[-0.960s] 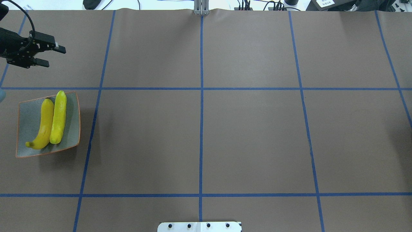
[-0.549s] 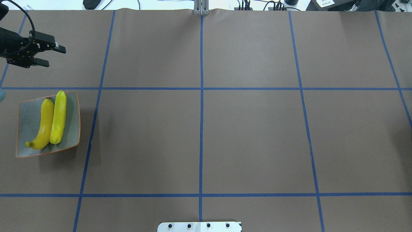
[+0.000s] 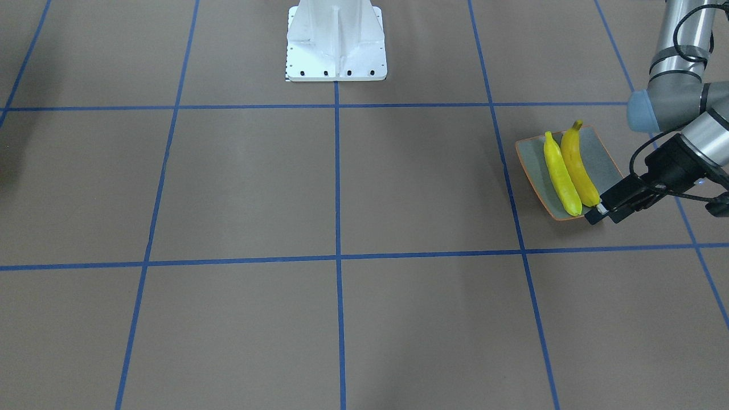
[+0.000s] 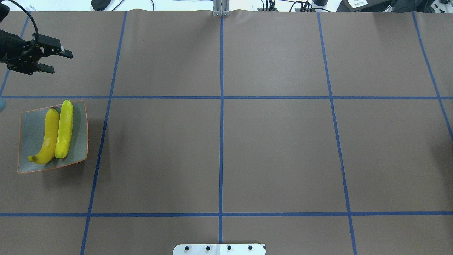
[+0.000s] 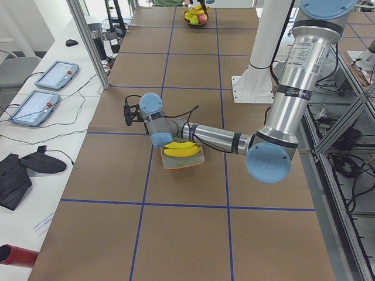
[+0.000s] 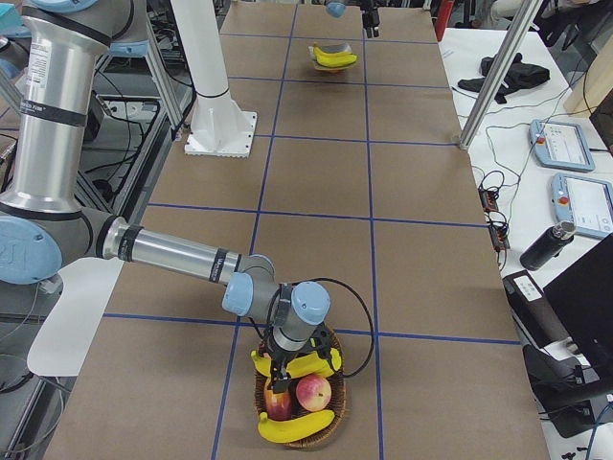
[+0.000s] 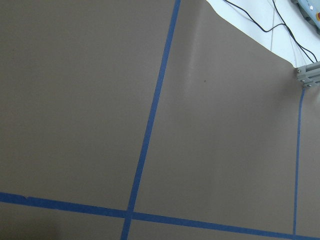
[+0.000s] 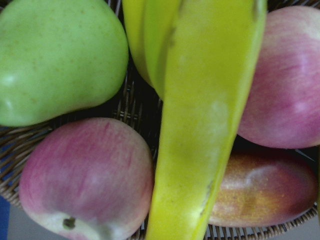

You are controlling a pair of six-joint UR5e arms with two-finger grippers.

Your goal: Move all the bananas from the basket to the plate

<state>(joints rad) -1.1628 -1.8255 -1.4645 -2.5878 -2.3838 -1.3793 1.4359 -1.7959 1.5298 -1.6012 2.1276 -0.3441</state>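
Two bananas lie side by side on the grey-green plate [image 4: 32, 138] at the table's left: a golden banana [image 4: 49, 136] and a paler banana [image 4: 64, 129]. My left gripper [image 4: 62, 63] hovers open and empty beyond the plate's far edge, also seen as the left gripper [image 3: 595, 215]. At the other end, the wicker basket [image 6: 330, 426] holds at least three more bananas [image 6: 297, 426] among apples and a pear. My right gripper [image 6: 283, 369] is lowered into it over one banana [image 8: 200, 125]. It is open.
The robot's white base [image 3: 336, 40] stands at the middle of its table edge. A green pear [image 8: 60, 60] and red apples [image 8: 85, 185] crowd the basket. An aluminium post [image 5: 88, 41] and tablets [image 5: 35, 105] sit along the far side.
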